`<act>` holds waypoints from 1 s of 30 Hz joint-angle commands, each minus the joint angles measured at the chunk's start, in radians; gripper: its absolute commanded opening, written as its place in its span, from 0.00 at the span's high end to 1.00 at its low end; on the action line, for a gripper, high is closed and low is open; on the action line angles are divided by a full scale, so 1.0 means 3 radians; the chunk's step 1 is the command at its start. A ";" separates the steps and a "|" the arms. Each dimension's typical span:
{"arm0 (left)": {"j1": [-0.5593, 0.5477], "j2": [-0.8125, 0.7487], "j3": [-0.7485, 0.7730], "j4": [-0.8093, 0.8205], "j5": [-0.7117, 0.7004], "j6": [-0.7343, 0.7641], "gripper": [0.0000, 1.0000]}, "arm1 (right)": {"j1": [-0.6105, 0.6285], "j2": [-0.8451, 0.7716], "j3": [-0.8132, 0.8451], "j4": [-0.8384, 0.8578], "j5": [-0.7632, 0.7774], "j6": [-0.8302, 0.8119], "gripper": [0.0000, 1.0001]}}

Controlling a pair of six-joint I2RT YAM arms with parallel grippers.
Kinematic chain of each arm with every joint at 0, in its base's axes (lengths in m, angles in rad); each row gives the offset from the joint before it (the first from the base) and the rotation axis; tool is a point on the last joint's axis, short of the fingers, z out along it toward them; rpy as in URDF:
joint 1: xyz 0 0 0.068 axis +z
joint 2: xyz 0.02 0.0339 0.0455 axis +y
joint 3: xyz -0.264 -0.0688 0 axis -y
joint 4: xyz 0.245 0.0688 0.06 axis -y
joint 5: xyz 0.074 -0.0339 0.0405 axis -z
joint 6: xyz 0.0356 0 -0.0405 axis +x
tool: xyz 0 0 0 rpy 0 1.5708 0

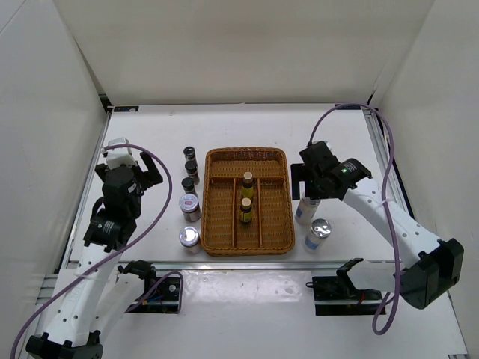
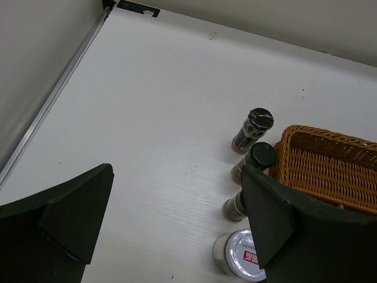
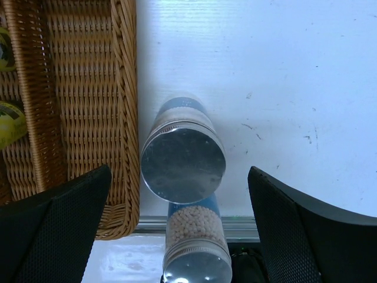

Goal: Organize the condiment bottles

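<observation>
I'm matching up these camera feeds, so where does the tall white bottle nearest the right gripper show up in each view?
Top external: the tall white bottle stands just right of the wicker tray.
Left wrist: not in it.
Right wrist: centre frame, silver cap toward the camera, between the fingers of the open right gripper.
Shared landmark: the wicker tray, right edge in left wrist, left side in right wrist.

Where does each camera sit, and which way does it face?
Top external: above and behind, looking down on the wicker tray; both arms show.
Left wrist: down past the open left gripper at three dark bottles, one jar.
Right wrist: straight down, open right gripper around a tall silver-capped cylinder.
Shared: all show the wicker tray.
</observation>
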 commanded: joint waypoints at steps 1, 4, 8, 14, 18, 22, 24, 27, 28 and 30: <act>-0.0011 -0.0033 -0.0015 0.0015 0.0046 0.0016 0.00 | -0.0070 0.0067 -0.0119 0.0118 -0.0131 -0.0039 0.00; -0.0011 -0.0033 -0.0015 0.0015 0.0046 0.0016 0.00 | -0.0142 0.0108 -0.0252 0.0199 -0.0238 -0.0039 0.04; -0.0011 -0.0033 -0.0015 0.0015 0.0046 0.0016 0.00 | -0.0209 0.0139 -0.0298 0.0276 -0.0315 -0.0039 0.25; -0.0011 -0.0033 -0.0015 0.0015 0.0046 0.0016 0.00 | -0.0137 0.0082 0.0053 0.0159 -0.0030 -0.0126 0.46; -0.0011 -0.0033 -0.0015 0.0015 0.0046 0.0016 0.00 | -0.0107 0.0021 0.0467 0.0021 0.0048 -0.0203 0.52; -0.0011 -0.0003 -0.0015 0.0015 0.0046 0.0016 0.00 | 0.0108 0.0067 0.0840 0.0021 0.0007 -0.0239 0.53; -0.0011 -0.0003 -0.0015 0.0015 0.0046 0.0016 0.00 | 0.0281 0.0149 0.0964 0.0021 0.0007 -0.0239 0.54; -0.0011 -0.0003 -0.0015 0.0015 0.0046 0.0016 0.00 | 0.0521 0.0347 0.1087 0.0071 0.0007 -0.0239 0.54; -0.0011 -0.0003 -0.0015 0.0015 0.0046 0.0016 0.00 | 0.0578 0.0394 0.1123 0.0138 0.0007 -0.0239 0.54; -0.0011 -0.0003 -0.0015 0.0015 0.0046 0.0016 0.00 | 0.0701 0.0531 0.1123 0.0205 0.0007 -0.0239 0.54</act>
